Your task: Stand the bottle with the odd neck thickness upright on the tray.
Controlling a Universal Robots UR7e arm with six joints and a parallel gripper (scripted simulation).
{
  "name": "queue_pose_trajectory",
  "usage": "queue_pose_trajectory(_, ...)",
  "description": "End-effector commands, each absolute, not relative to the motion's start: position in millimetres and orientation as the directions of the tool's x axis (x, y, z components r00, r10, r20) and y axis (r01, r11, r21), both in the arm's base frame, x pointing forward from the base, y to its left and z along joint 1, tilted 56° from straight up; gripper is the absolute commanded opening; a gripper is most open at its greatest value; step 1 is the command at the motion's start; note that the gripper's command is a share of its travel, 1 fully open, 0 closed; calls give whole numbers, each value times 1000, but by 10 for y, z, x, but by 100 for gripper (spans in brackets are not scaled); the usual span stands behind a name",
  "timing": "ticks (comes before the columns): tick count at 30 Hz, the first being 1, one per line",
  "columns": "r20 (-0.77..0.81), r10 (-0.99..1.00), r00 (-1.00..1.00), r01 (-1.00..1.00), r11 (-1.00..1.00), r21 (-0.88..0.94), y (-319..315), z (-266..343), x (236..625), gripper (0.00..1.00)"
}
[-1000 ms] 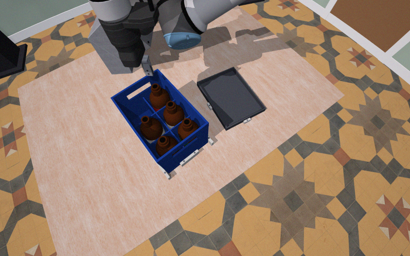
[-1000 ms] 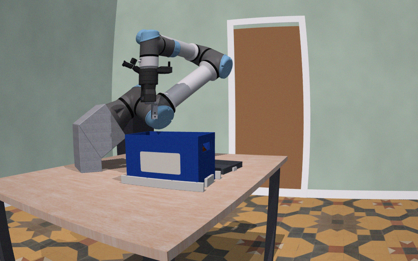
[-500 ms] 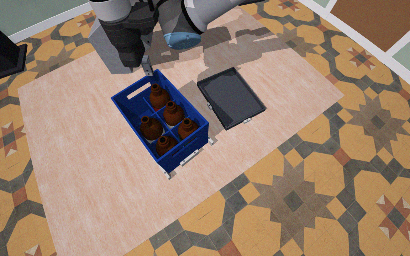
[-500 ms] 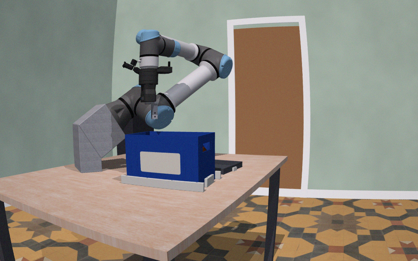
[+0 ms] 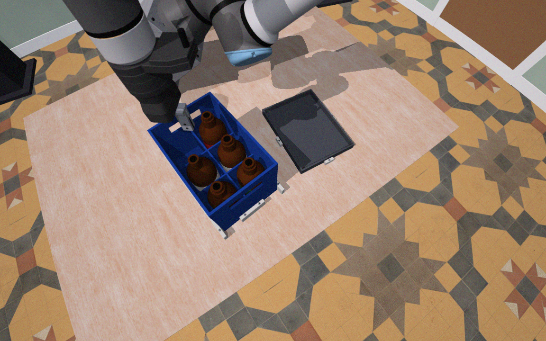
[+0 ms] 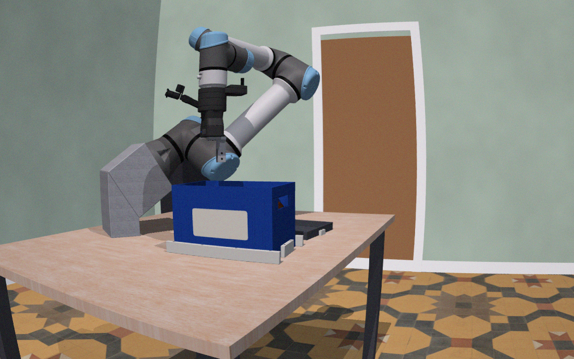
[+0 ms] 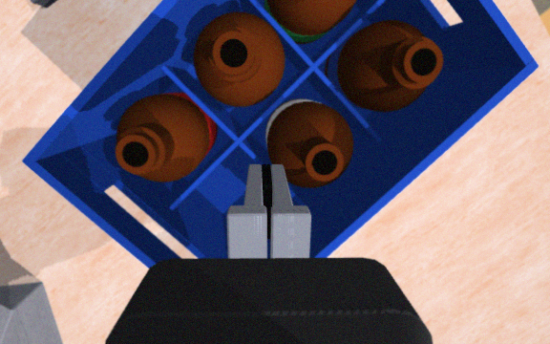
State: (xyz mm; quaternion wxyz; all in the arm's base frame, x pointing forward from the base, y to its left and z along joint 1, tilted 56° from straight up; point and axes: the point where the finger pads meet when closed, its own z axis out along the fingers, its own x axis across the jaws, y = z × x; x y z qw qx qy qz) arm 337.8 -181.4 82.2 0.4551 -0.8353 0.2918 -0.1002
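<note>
Because the grey metal two-finger gripper (image 5: pixel 187 129) (image 6: pixel 220 160) (image 7: pixel 265 186) hangs above the blue plastic crate (image 5: pixel 277 169) (image 6: pixel 231 230) (image 7: pixel 380 205) with its fingers together, empty, descending this way could strike one of the five brown bottles inside, perhaps jolting the crate; none stands on the black rectangular tray (image 5: pixel 315 127) (image 6: pixel 313 228) beside it.

Top and exterior both take in the whole crate (image 5: pixel 271 171) (image 6: pixel 231 192); wrist looks down close.

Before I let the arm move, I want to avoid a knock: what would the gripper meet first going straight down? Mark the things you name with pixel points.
Probably the divider (image 5: pixel 204 152) (image 7: pixel 247 150) beside the bottle-free compartment, or the shoulder of the nearest bottle (image 5: pixel 201 173) (image 7: pixel 314 131). Depth leaves it unclear which the gripper (image 5: pixel 187 129) (image 6: pixel 220 161) (image 7: pixel 265 186) would touch.
</note>
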Motion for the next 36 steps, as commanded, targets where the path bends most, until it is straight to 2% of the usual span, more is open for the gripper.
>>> queue_pose_trajectory(1, -102, -575, 812, -396, -414, -820, -2001, 723, 3708, 0)
queue_pose_trajectory(8, -102, -575, 812, -396, -414, -820, -2007, 720, 3722, 0)
queue_pose_trajectory(9, -102, -575, 812, -396, -414, -820, -2007, 720, 3722, 100)
queue_pose_trajectory(36, -102, -575, 812, -396, -414, -820, -2007, 720, 3722, 100)
